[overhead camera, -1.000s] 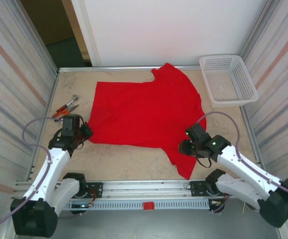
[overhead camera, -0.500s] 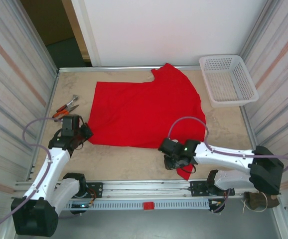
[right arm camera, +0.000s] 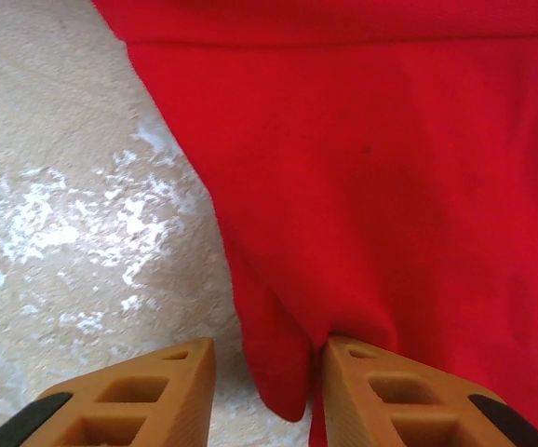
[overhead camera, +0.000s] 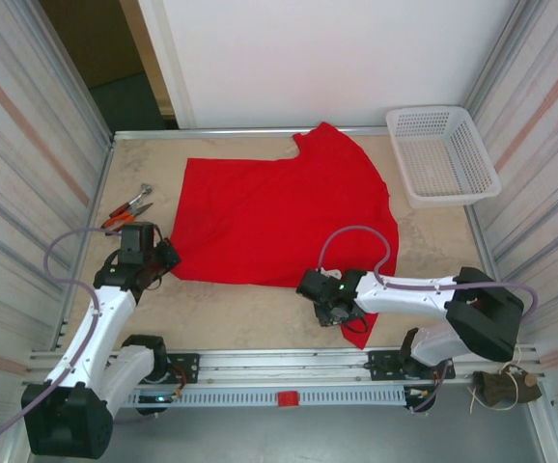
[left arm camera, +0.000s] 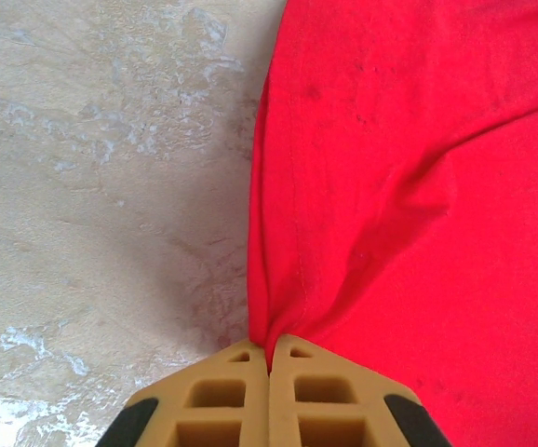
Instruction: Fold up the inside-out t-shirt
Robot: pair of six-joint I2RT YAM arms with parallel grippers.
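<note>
The inside-out t-shirt (overhead camera: 279,217) is bright red and lies spread flat across the middle of the table, one sleeve reaching toward the near edge. My left gripper (overhead camera: 166,257) is at the shirt's near left corner. In the left wrist view its fingers (left arm camera: 269,352) are shut on a pinch of the red hem (left arm camera: 418,186). My right gripper (overhead camera: 329,307) is low over the near sleeve. In the right wrist view its jaws (right arm camera: 269,346) stand apart around a hanging fold of red cloth (right arm camera: 390,168), which touches the right finger only.
A white mesh basket (overhead camera: 443,154) stands at the back right corner. Orange-handled pliers (overhead camera: 127,207) lie near the left wall. Bare tabletop (overhead camera: 250,318) runs along the near edge between the arms. Pale striped walls close both sides.
My right arm has swung left along the near edge and stretched out low, its jaws narrower than before. The left arm and its grip have not moved.
</note>
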